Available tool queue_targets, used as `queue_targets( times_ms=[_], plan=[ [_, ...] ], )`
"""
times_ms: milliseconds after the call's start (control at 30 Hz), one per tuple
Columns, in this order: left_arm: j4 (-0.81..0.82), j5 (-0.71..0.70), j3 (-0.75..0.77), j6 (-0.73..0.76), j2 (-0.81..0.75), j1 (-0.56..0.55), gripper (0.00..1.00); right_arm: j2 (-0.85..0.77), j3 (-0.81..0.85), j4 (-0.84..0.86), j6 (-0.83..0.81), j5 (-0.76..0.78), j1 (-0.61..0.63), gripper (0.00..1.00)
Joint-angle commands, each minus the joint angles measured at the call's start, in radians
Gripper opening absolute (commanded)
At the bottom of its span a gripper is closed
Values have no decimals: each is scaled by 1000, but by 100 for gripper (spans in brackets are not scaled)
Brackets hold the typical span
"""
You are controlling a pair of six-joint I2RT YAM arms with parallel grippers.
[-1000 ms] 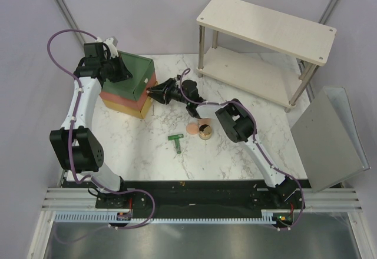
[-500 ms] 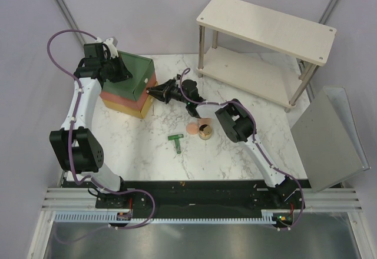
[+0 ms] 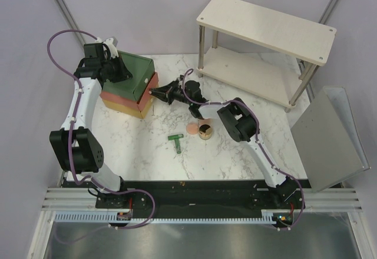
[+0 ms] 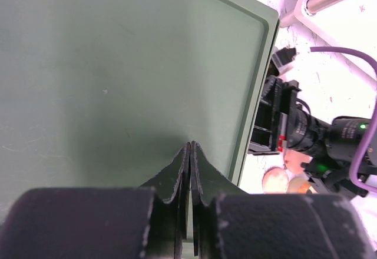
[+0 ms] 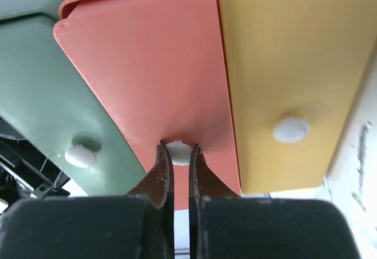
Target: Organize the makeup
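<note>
The makeup [image 3: 199, 130] is lying loose on the marble table [image 3: 235, 153], near the middle and well apart from the drawer box [image 3: 126, 91]. A pink disc [image 3: 192, 129] is touching a gold pot [image 3: 205, 132], and a green T-shaped tool [image 3: 176, 140] is sitting just in front of them. A second pink disc is also showing beside the gold pot.

The right gripper [image 5: 177, 152] is pinching the white knob [image 5: 178, 153] of the orange drawer [image 5: 159, 76], its jaws drawn narrow on either side of it. The left gripper [image 4: 191, 148] is pressing down on the box's green top [image 4: 118, 65] with its jaws closed together and holding nothing, apparently steadying the box.

The step in hand looks like opening the middle drawer, with sorting not yet begun. The next move is probably calling for a straight pull along the drawer's run, since the small knob could slip out and the box could slide.
</note>
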Motion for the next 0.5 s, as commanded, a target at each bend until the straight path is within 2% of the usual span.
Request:
queue_targets(
  times_ms=[0,467],
  plan=[
    [-261,-94,-79,60,87,-4,8,-98,-104,24,-55,-25,-30,0],
    [-262,-95,-76,65,92,-6,8,-340,-456,71,-144,-100,-118,0]
  ],
)
